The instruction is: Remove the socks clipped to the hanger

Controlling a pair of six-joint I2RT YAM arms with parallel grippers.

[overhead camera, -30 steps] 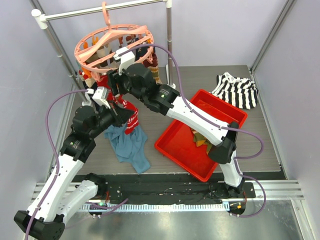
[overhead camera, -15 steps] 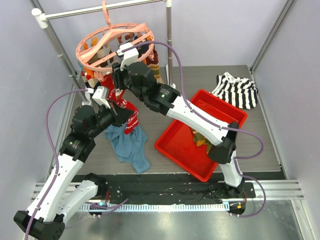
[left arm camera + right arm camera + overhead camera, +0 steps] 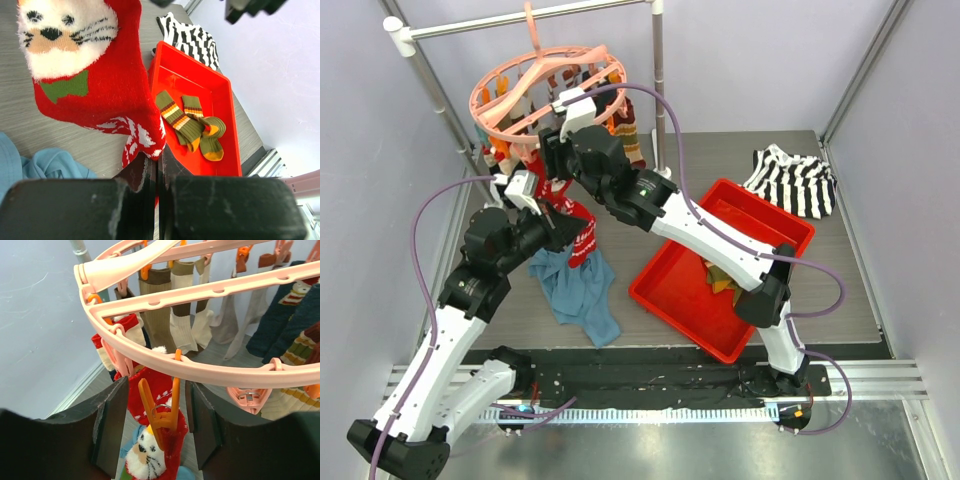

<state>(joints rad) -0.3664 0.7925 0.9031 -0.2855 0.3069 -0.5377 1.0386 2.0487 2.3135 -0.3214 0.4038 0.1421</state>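
Note:
The pink ring hanger (image 3: 545, 85) hangs from the rail with several socks (image 3: 620, 125) clipped under it. My right gripper (image 3: 552, 158) is open just under the ring (image 3: 210, 372). Its fingers (image 3: 112, 430) stand on either side of an orange clip (image 3: 159, 412) without touching it. That clip holds a red sock with a white cat face (image 3: 150, 460). My left gripper (image 3: 575, 245) is shut on the middle of this red sock (image 3: 100, 85), its fingertips (image 3: 171, 162) pressed together on the red-white knit. Brown, beige and navy socks (image 3: 160, 310) hang behind.
A red tray (image 3: 670, 290) lies right of centre and holds two olive-orange socks (image 3: 192, 125). A blue cloth (image 3: 582, 295) lies on the table under the left gripper. A black-and-white striped garment (image 3: 795, 180) lies at the back right. The grey rail (image 3: 520, 18) spans the back.
My right gripper has moved a little up and left, closer under the ring. The hanger has swayed slightly. The left gripper stays shut on the red sock.

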